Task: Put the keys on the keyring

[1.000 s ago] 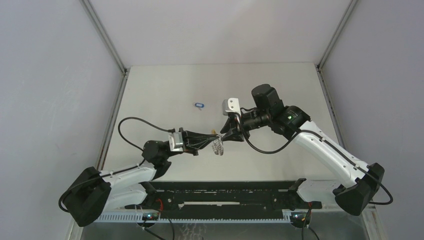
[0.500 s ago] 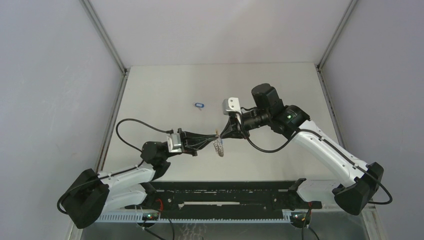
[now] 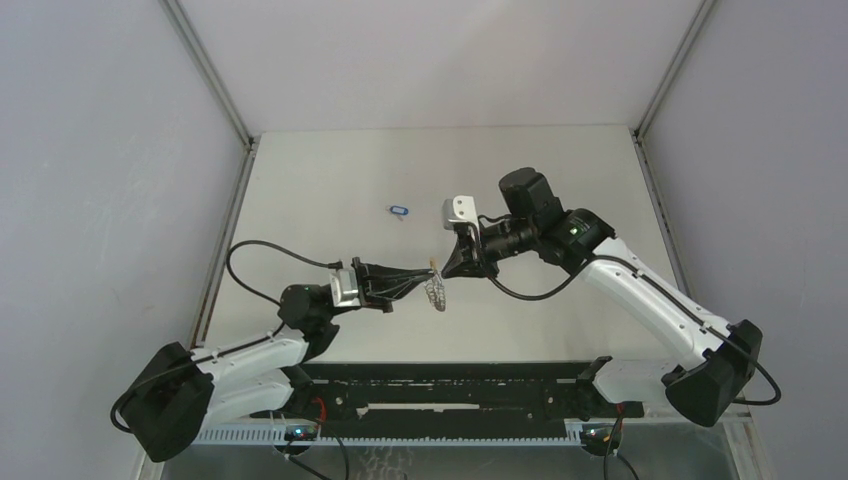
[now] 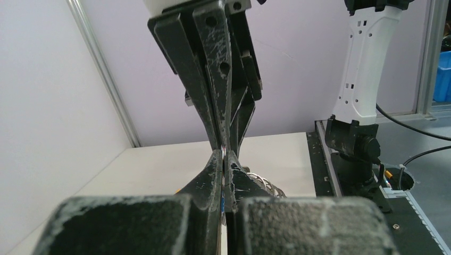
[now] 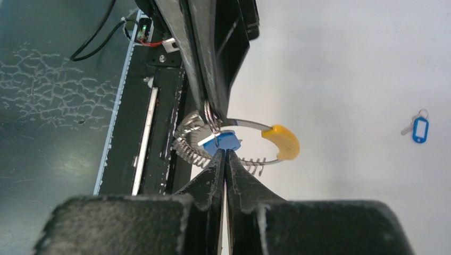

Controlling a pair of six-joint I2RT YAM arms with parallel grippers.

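The keyring [image 3: 435,293] hangs above the table between both arms. In the right wrist view it is a silvery loop [image 5: 250,124] with a coiled stretch and a yellow arc [image 5: 282,141]. My left gripper [image 3: 426,276] is shut on its wire; the left fingers [image 5: 198,58] reach in to it from the side. One key's blue tag [image 5: 223,142] hangs at that spot. My right gripper [image 5: 226,153] is shut, its tips against the tag's lower edge. A second key [image 3: 400,211], also with a blue tag [image 5: 419,129], lies apart on the white table.
The black rail with the arm bases [image 3: 450,385] runs along the near edge, beside the keyring in the right wrist view [image 5: 159,106]. Grey walls with metal posts [image 3: 205,70] close in the table on three sides.
My right gripper's jaws have closed at the blue tag. Both arms and the keyring have stayed about where they were.
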